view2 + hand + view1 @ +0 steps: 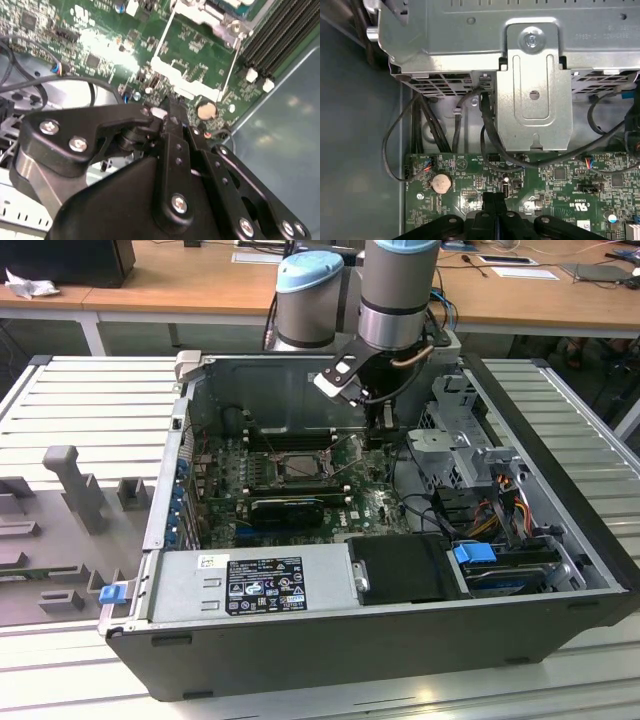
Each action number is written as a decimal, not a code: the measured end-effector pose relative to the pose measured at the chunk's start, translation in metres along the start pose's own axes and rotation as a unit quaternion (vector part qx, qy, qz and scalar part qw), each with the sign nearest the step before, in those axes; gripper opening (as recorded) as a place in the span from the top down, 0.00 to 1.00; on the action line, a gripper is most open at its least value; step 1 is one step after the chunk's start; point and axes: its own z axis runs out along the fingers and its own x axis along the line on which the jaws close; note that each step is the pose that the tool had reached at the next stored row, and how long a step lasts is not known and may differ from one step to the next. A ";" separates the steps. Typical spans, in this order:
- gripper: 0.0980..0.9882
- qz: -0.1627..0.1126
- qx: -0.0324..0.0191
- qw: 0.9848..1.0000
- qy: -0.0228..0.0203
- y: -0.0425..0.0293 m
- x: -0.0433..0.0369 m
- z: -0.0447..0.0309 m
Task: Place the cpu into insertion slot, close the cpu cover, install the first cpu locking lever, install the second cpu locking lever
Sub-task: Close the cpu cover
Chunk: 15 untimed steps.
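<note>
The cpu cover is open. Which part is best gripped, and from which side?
Likely its free edge, the broad silvery bar of the cpu cover farthest from the insertion slot; its side rails are thin and its middle is a window. Come from beyond that bar, where the gripper is.

Coin battery (440,183) near metal bracket (535,85)

Silver-grey arm (398,300) with pale blue joint cap (310,272), black gripper (167,114) linkage — dotted with silver screws (78,144)
</note>
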 end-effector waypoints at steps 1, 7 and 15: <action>0.99 0.000 0.000 1.000 0.000 -0.0001 0.0000 0.0002; 0.99 0.000 0.000 1.000 0.000 -0.0021 0.0000 0.0003; 0.99 0.000 0.000 1.000 0.000 -0.0068 0.0001 -0.0089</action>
